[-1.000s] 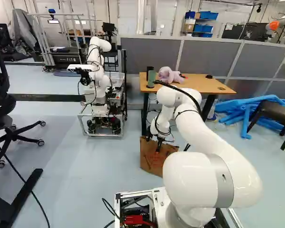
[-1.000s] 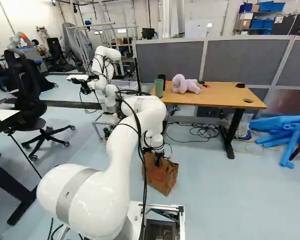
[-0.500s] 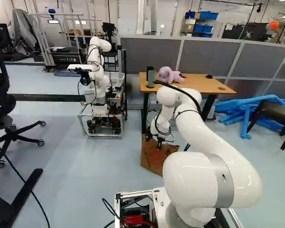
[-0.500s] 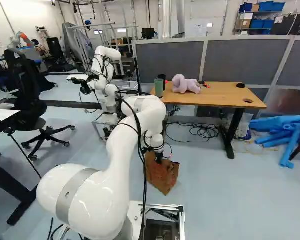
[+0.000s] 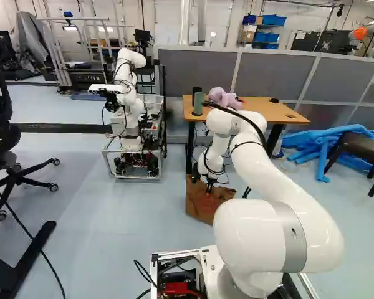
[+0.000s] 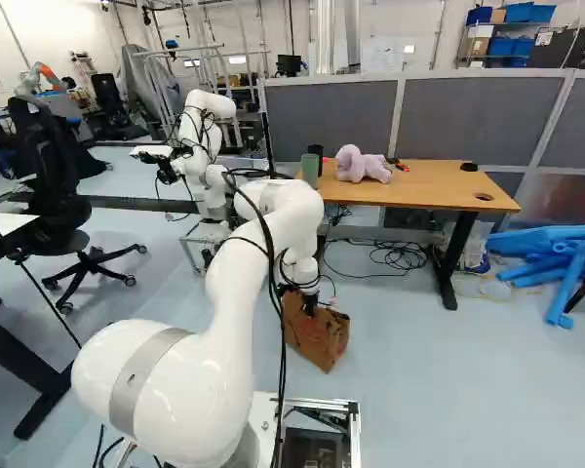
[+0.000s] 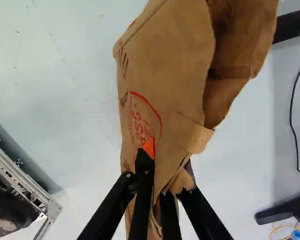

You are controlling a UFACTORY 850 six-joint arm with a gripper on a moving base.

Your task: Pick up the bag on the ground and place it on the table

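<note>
Gripping, with the orange-padded black claw point(image 5: 209, 189), a creased brown paper bag with red print point(image 6: 317, 339), pinched between both fingers. Holding it tilted, low at the pale blue floor point(image 6: 448, 390); cannot tell if touching. Set nearer than the orange-brown wooden table point(image 6: 429, 185), toward its left end. See a lilac plush toy point(image 6: 363, 165) atop, far left.

Red lettering point(image 7: 139, 125) inside a curved line point(image 7: 152, 105) marks the paper bag point(image 7: 172, 60). No word or number reads clearly.
</note>
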